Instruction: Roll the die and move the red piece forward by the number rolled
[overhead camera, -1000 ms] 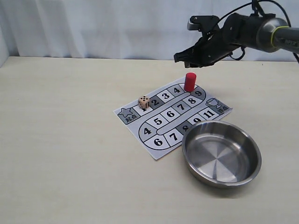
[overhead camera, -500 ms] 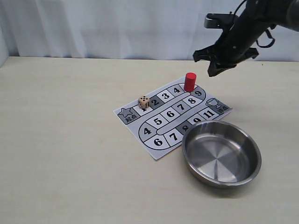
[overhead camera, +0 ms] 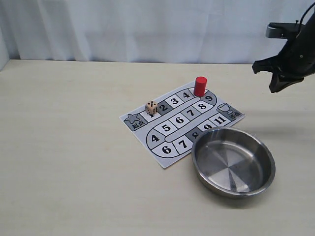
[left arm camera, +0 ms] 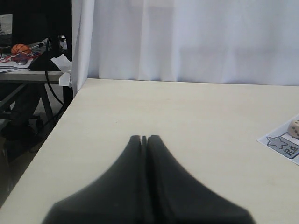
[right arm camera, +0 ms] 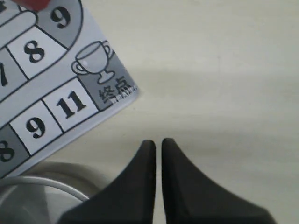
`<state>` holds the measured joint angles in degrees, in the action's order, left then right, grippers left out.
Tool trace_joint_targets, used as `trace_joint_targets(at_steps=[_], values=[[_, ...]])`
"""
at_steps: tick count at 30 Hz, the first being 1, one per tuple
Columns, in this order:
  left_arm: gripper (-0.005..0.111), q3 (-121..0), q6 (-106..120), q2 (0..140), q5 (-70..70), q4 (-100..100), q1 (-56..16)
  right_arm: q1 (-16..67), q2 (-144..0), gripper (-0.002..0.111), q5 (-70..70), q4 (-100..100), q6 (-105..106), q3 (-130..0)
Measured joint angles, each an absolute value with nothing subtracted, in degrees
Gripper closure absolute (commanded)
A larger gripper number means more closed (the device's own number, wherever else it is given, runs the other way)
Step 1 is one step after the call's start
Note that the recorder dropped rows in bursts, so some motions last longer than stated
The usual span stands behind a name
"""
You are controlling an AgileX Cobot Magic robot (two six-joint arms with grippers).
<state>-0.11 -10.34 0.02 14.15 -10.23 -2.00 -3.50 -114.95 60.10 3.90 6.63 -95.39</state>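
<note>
The red piece stands upright on the far corner square of the paper board, just past the 4. The tan die rests on the board's first squares, next to the star. My right gripper hangs in the air well to the right of the board, shut with only a thin slit and nothing in it. In its wrist view the right gripper hovers over bare table beside the cup square; a sliver of the red piece shows. My left gripper is shut and empty, far from the die.
A steel bowl sits at the board's near right, overlapping its edge, and its rim shows in the right wrist view. A white curtain backs the table. In the left wrist view, the table's edge shows with clutter beyond.
My right arm has swung from above the red piece to the right, away from the board. The red piece and the die have not moved.
</note>
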Motion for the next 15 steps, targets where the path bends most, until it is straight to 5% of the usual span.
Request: trace_joint_targets(at_steps=[15], values=[[0.107,-0.11,-10.34,0.02,14.15,-10.23,-2.00,-3.90,-97.09,0.104,58.62,2.09,6.63,-83.99]])
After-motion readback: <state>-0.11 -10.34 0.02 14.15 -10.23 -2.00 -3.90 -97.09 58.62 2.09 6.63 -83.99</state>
